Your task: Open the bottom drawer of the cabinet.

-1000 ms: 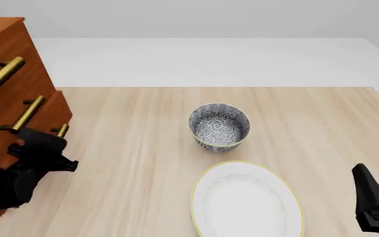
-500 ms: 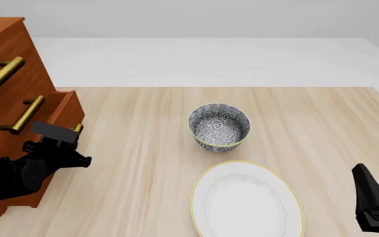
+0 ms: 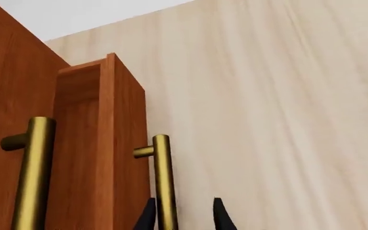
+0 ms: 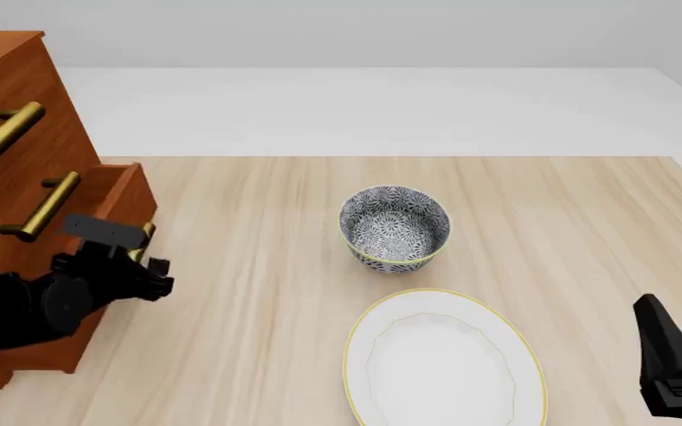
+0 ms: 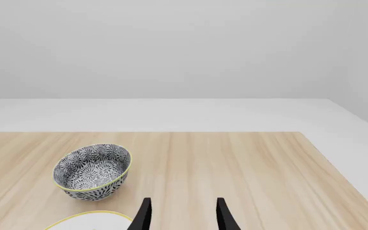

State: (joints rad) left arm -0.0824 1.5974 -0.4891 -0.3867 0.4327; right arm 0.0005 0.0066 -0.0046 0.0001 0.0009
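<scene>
Projecting from the cabinet [image 4: 10, 115] at far left, the bottom drawer [image 4: 104, 191] sits partly out in the front view; the left gripper [image 4: 139, 257] is at its brass handle [image 4: 142, 238]. The right gripper [image 4: 673, 364] idles near right.

Left wrist view: its fingers [image 3: 147, 218] straddle the handle [image 3: 163, 182]; whether they clamp it cannot be determined.

Right wrist view: its fingers [image 5: 142, 216] stand apart, empty, well away from the patterned bowl [image 5: 92, 170].

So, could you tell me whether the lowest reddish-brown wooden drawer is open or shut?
Partly open: the lowest reddish-brown wooden drawer juts out past the middle drawer front, exposing its side panel.
</scene>
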